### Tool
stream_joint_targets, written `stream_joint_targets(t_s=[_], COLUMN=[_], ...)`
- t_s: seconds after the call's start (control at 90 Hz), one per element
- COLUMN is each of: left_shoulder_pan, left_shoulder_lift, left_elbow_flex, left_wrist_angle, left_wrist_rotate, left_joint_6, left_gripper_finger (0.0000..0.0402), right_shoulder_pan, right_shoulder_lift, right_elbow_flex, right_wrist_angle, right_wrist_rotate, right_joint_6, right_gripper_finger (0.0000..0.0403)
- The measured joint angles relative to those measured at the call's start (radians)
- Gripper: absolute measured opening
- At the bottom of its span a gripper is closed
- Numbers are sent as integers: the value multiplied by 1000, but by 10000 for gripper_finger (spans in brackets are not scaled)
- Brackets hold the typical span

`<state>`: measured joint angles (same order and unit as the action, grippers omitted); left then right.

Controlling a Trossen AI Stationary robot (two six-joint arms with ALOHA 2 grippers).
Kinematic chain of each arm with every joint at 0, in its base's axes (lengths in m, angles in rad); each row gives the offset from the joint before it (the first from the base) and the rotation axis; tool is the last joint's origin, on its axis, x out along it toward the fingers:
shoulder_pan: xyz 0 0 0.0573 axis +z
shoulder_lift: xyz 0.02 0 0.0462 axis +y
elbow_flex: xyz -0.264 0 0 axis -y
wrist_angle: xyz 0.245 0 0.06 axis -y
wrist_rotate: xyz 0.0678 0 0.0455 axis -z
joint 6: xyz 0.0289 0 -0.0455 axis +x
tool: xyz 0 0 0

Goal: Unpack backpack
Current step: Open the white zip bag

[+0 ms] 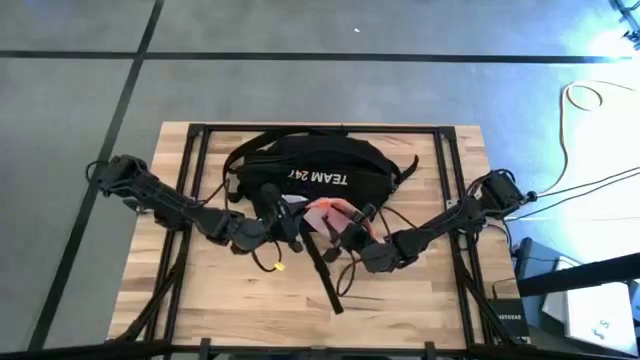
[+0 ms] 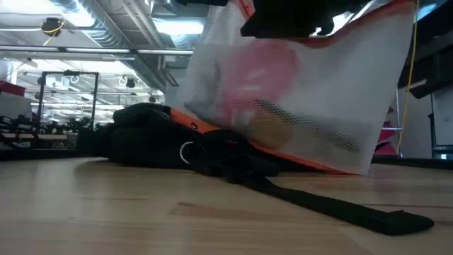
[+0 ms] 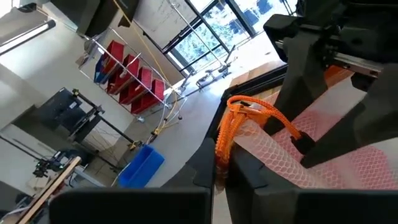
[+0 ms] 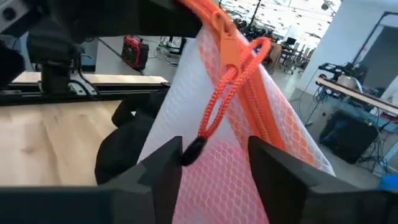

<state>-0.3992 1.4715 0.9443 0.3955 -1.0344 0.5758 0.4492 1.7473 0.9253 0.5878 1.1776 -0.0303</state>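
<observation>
four cameras around one mesh pouch

the high view looks straight down on the whole desk [image 1: 240,300] from well above. the low view sits at desk-top height, facing level toward the room, very near the pouch [image 2: 311,92]. each wrist view looks past its own claw, close against the pouch's mesh and orange cord [image 4: 227,93]. all four views share the pouch.
</observation>
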Motion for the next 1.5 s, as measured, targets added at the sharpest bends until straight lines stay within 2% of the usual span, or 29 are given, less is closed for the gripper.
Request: stream_joint_targets(t_s=[0.211,0.456,0.611,1.033,1.178,1.5], left_shoulder_pan=[0,0,0,1,12,10], left_shoulder_lift=[0,0,0,0,-7,-124], left_elbow_flex=[0,0,0,0,0,0], left_wrist_angle=[-17,-19,-19,-19,-21,-39], left_wrist_rotate=[-1,-2,-2,-79,-164,-226], left_joint_6=[-19,-18,-19,64,141,188], left_gripper_finger=[0,0,0,0,0,0], right_shoulder_pan=[1,2,10,72,90,108], right_shoulder_lift=[0,0,0,-39,-82,-165], right_elbow_flex=[-1,-1,-1,-2,-2,-2], right_wrist_angle=[38,49,51,29,-31,-289], right_wrist_rotate=[-2,-11,-19,33,34,48], right_joint_6=[0,-8,-77,-136,-125,83], right_gripper_finger=[89,47,10,3,2,1])
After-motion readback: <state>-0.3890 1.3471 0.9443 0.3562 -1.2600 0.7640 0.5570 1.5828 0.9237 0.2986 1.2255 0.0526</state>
